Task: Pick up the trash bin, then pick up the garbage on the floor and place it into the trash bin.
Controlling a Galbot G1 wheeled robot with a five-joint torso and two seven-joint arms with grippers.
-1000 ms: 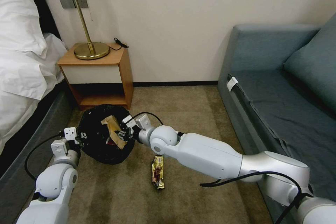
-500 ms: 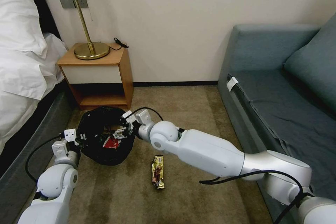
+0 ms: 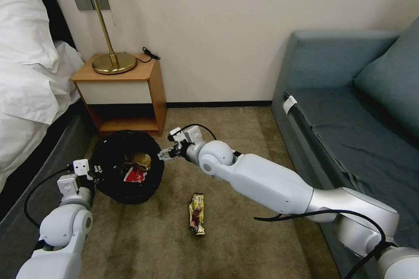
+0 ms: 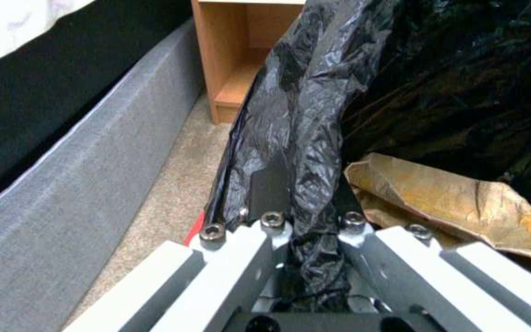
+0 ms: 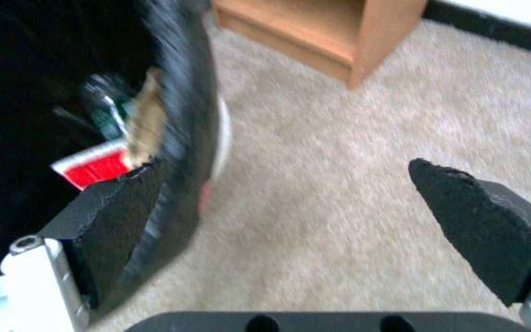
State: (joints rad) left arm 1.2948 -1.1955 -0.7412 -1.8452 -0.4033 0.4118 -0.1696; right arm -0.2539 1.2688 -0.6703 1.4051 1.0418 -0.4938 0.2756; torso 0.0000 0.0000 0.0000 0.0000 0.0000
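Held up off the beige carpet (image 3: 244, 117), the trash bin (image 3: 109, 157) is tipped so its mouth faces up toward the head camera, just in front of the wooden nightstand (image 3: 126, 91) and beside the bed's grey base (image 3: 26, 209). The left gripper (image 3: 94, 170) is clamped on the bin's near left rim; in the left wrist view its fingers (image 4: 265, 230) pinch a fold of the crinkly black bag (image 4: 302, 115) with the rim between them. Inside the bin lie the crumpled brown paper (image 3: 140, 159), which in the left wrist view (image 4: 450, 198) sits just beside the gripped rim, and the red-white wrapper (image 3: 134, 175) under it. In the right wrist view a bit of green shows next to the red wrapper (image 5: 93, 168), too blurred to name.

The right gripper (image 3: 168, 152) hangs just outside the bin's right rim, close to it. Its jaws stand wide apart and hold nothing; in the right wrist view one black pad (image 5: 118, 207) overlaps the bin's dark edge (image 5: 182, 106) and the other (image 5: 480, 216) is over bare carpet.

The gold-brown snack wrapper (image 3: 197, 214) lies flat on the carpet, apart from the bin, below the right forearm, toward the near edge of the floor. A blue-grey sofa (image 3: 349, 109) stands along the right.
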